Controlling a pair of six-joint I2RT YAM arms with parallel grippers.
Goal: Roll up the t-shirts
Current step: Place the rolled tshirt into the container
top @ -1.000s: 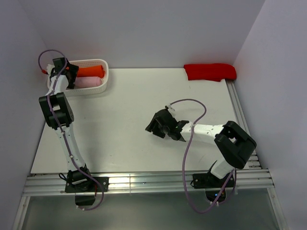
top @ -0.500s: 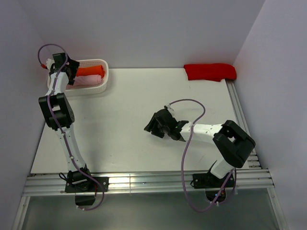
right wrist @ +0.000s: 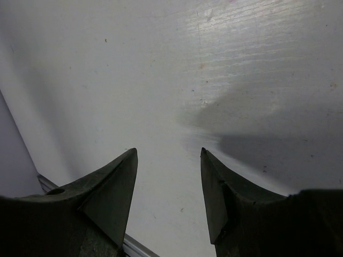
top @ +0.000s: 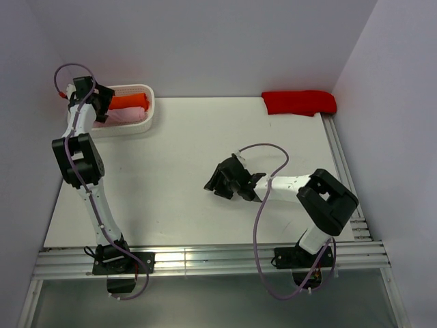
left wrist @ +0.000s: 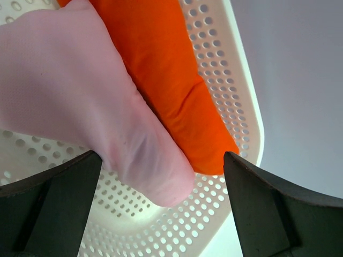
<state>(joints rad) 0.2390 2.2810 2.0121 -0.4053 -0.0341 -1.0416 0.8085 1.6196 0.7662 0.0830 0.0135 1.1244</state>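
— Left gripper (left wrist: 162,156), quick: state?
— Spread wide, nothing pinched. Its fingers (left wrist: 48,209) straddle the ends of two rolls in the white basket (top: 151,102), at the far-left corner of the table (top: 171,178).
— Which rolls?
— Pink t-shirt (top: 127,117) and orange t-shirt (top: 128,102). Both are rolled, side by side, touching along their length. Orange is on the far side, pink on the near side.
— Axes?
— Top view: both long axes run left to right, along the basket's length. Left ends point at the gripper, right ends toward the basket's right wall. Wrist view: the rounded ends stop short of the curved basket wall, and the pink one overlaps the orange's edge.
— Fingers touching cloth?
— Cannot tell. One finger is close to the pink roll, the other is close to the orange.
— Moving right.
— Right gripper (right wrist: 168,155) is mid-table, right of centre, well apart from the basket. Jaws are partly apart, with only bare table top between them. Fingers aim down and leftward. It hovers and casts a shadow on the table.
— Third shirt?
— Red t-shirt (top: 299,102), far-right corner, by the back wall. It's a folded bundle with its long axis left to right along the table's far edge. Well apart from both grippers.
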